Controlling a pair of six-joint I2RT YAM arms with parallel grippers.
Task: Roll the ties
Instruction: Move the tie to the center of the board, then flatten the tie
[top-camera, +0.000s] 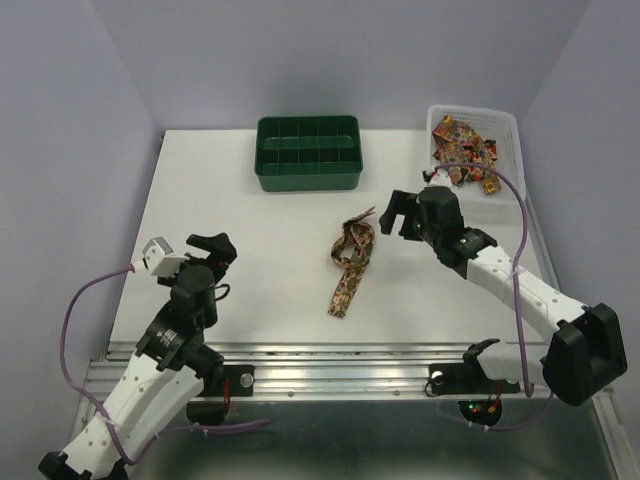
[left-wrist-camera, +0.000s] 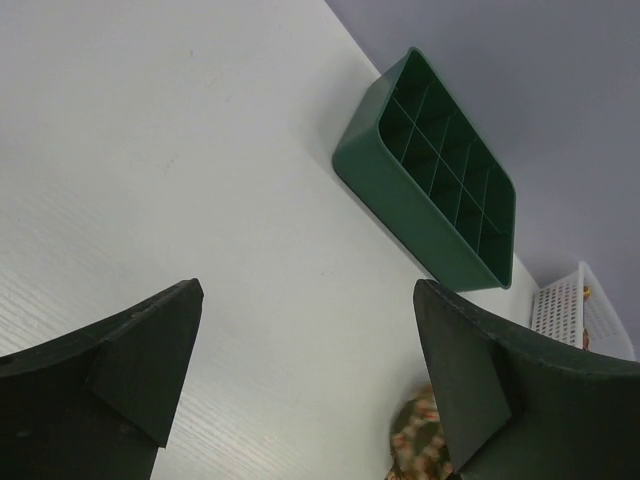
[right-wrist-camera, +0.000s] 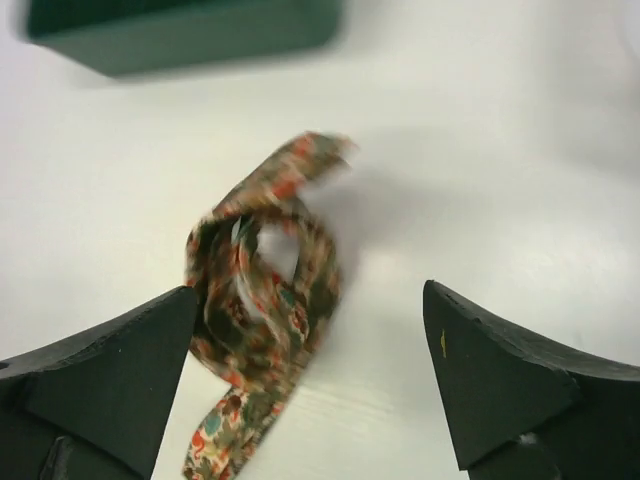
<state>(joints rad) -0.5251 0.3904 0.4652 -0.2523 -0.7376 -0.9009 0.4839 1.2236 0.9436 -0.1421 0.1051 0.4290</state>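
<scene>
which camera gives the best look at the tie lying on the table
Top external: the whole tie shows, looped at its far end. Right wrist shows that loop and part of the tail, blurred; left wrist catches just a scrap at the bottom edge.

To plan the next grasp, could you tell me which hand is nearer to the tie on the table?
Right. The right hand hovers open beside the looped end of the tie; the left hand is well away on the opposite side.
</scene>
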